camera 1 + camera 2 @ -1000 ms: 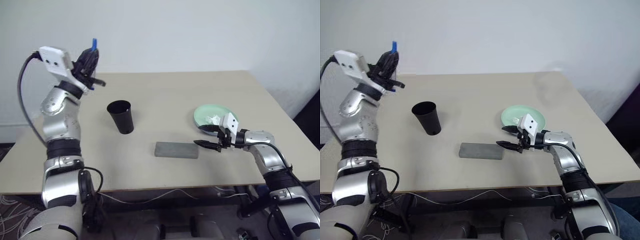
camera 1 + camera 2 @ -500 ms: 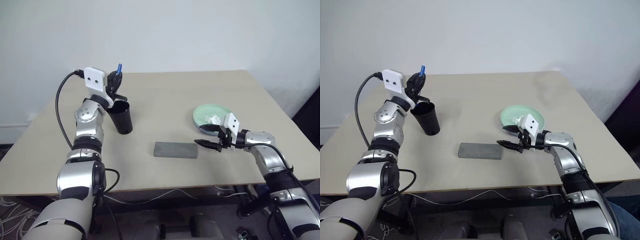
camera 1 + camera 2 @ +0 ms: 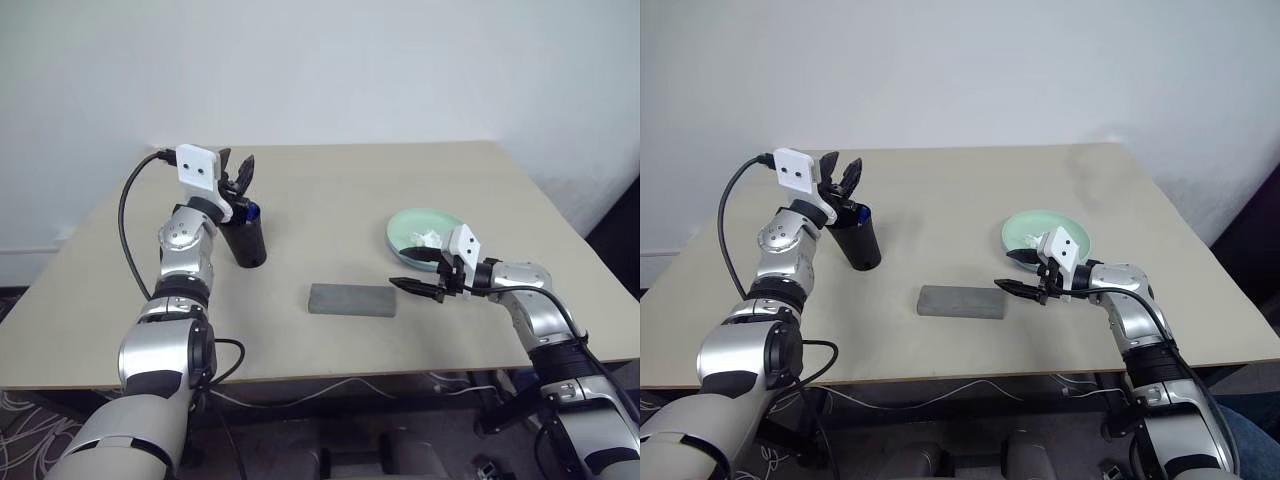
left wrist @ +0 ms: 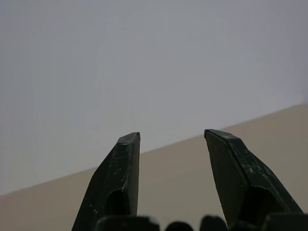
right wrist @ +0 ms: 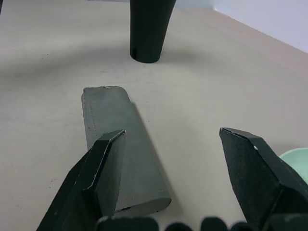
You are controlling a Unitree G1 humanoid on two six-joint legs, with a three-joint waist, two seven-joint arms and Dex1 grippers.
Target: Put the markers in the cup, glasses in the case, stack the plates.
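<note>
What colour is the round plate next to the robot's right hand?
Mint green: the round shallow plate, clearest in the left eye view.

Beige table [image 3: 330, 190], black cup [image 3: 245, 240], closed grey case [image 3: 352, 299], mint plate [image 3: 420, 228]

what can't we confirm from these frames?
- Marker: a blue tip at the cup rim; the cup hides the rest, head views.
- Glasses: the case is shut, contents hidden.
- Plates: green plate visible; right tool and white tissue cover part; any plate beneath is unclear.
</note>
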